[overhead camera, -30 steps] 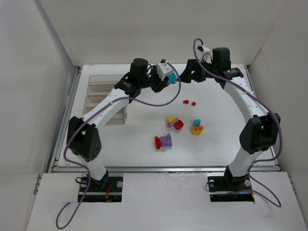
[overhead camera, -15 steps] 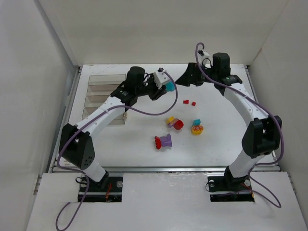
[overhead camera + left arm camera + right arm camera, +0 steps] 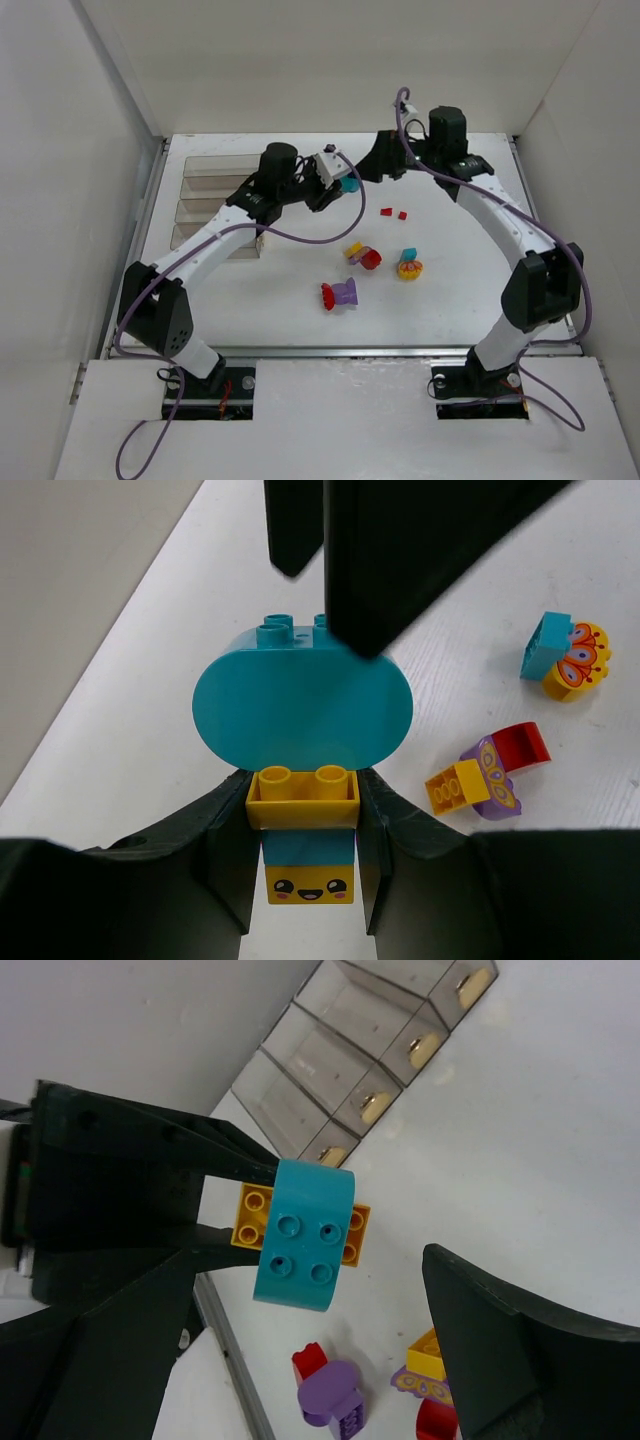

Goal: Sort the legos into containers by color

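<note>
My left gripper (image 3: 342,186) (image 3: 302,815) is shut on a lego clump (image 3: 349,184) held above the table. The clump is a cyan oval brick (image 3: 302,695) on a yellow brick (image 3: 302,798), with a cyan piece and a smiling-face brick (image 3: 310,882) below. My right gripper (image 3: 372,166) (image 3: 312,1260) is open, its fingers (image 3: 520,1340) standing either side of the cyan brick (image 3: 303,1235) without touching it. The clear containers (image 3: 215,205) (image 3: 380,1050) stand in a row at the far left.
On the table lie two small red bricks (image 3: 393,213), a yellow-purple-red clump (image 3: 362,254) (image 3: 490,775), a cyan and orange clump (image 3: 409,264) (image 3: 565,658) and a red-purple clump (image 3: 341,293) (image 3: 335,1395). White walls close in the table.
The right gripper has swung left toward the held clump and now straddles it. The left gripper has drifted slightly with the clump, still shut on it.
</note>
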### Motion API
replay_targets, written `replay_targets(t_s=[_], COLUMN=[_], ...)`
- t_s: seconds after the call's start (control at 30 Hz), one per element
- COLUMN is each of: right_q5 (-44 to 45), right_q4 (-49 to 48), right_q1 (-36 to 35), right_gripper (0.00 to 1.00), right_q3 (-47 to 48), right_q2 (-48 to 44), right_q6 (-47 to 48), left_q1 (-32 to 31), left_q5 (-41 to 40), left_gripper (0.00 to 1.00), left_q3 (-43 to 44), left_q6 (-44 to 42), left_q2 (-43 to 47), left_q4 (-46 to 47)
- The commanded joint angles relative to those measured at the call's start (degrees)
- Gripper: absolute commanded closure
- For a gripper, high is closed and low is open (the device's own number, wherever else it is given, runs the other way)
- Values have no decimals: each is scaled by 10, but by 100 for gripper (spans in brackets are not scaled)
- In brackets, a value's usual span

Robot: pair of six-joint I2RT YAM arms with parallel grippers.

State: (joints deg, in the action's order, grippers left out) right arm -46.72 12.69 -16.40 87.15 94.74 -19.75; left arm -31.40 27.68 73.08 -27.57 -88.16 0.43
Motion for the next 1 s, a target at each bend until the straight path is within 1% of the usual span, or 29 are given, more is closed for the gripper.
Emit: replay_targets(t_s=[0.0,0.07,0.17,0.2,0.3,0.33,0.4,0.43,0.53,0.57,0.63,0.67,0.7,0.8,0.83,0.97], right_q5=[-7,-7,0,6,-2,-2,-7,-7,-19,-19,-30,-30,-36,-42,-49,-60], right_q4=[-12,-12,-12,-12,-12,-12,-12,-12,-12,-12,-12,-12,-12,-12,-17,-17], right_q1=[-21,-35,-40,-40,-40,-40,-40,-40,-40,-40,-40,-40,-40,-45,-45,-45], right_gripper=[0,0,0,1,1,5,9,15,24,31,42,53,60,74,76,93], right_q3=[29,29,35,35,35,35,35,40,40,40,45,45,52,57,57,57], right_q2=[25,33,38,38,38,38,38,38,44,49,49,55,55,62,62,67], right_q6=[-5,-5,-5,-5,-5,-5,-5,-5,-5,-10,-10,-10,-10,-15,-15,-20], left_q1=[0,0,0,0,0,0,0,0,0,0,0,-5,-5,-11,-11,-17], left_q5=[3,3,8,8,8,8,14,14,14,14,9,9,4,-3,-8,-14], left_gripper=[100,100,100,100,100,100,100,100,100,100,100,100,100,100,100,100], left_q3=[-1,-1,-7,-7,-12,-12,-12,-12,-12,-12,-7,-7,-7,-7,-7,-1], left_q6=[2,2,2,2,-4,-4,-4,-4,-4,-4,2,2,-5,-11,-11,-11], left_q2=[38,38,43,43,48,48,48,48,48,48,48,48,48,48,48,48], left_q4=[31,31,31,31,31,31,36,36,41,41,41,41,41,41,41,41])
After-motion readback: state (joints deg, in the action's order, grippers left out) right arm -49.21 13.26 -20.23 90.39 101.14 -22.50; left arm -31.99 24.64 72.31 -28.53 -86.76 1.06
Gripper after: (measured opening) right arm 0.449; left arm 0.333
